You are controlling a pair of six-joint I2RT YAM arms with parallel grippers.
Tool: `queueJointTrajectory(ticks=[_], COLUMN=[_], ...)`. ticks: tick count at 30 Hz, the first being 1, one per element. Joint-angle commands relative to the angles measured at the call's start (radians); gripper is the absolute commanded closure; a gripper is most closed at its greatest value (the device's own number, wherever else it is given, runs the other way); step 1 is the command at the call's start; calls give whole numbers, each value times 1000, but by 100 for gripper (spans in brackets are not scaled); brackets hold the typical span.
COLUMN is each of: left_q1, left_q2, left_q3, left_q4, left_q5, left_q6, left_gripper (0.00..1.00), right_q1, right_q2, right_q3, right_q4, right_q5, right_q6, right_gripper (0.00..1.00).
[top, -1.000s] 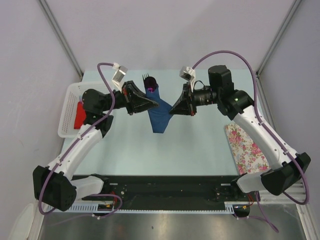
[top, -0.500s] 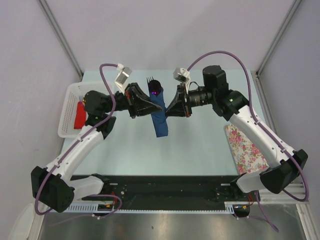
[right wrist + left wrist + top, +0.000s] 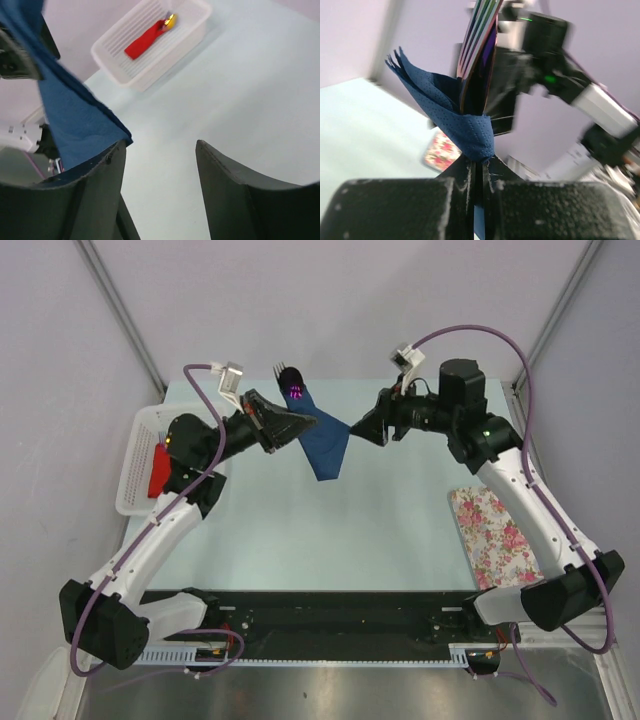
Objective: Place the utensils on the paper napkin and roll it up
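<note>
The navy paper napkin [image 3: 326,448] hangs in the air above the table, wrapped loosely around the utensils [image 3: 289,383], whose fork tines and shiny purple ends stick out at the far end. My left gripper [image 3: 307,423] is shut on the napkin's left side; in the left wrist view the napkin [image 3: 462,127] bunches right at the closed jaws [image 3: 479,161], with the utensils [image 3: 479,45] rising out of it. My right gripper [image 3: 361,431] is open just right of the napkin. In the right wrist view the napkin [image 3: 70,117] lies against the left finger [image 3: 102,172], with nothing between the fingers.
A white basket [image 3: 137,445] at the left table edge holds a red napkin wrapped around gold cutlery [image 3: 170,20]. A floral cloth [image 3: 495,537] lies at the right near side.
My right gripper has opened, let go of the napkin and moved farther back. My left gripper has carried the bundle slightly farther back, still shut on it.
</note>
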Motion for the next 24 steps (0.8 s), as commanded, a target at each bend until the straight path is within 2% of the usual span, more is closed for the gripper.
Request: queueJointTrajectory(ticks=[1, 4, 13, 24], left_q1=[39, 45, 54, 53], left_q2=[-24, -18, -29, -38], left_q3=[19, 25, 11, 28], left_q4=[-80, -97, -3, 89], left_q5=[-179, -206, -168, -93], left_q6=[59, 59, -11, -42], left_gripper=[100, 100, 100, 100], right_q1=[-15, 8, 143, 182], right_q2=[-114, -135, -63, -3], right_q3=[40, 40, 23, -45], right_q4=[118, 174, 281, 401], right_q5=[154, 136, 90, 4], right_q6=[102, 127, 128, 122], right_gripper=[36, 39, 44, 41])
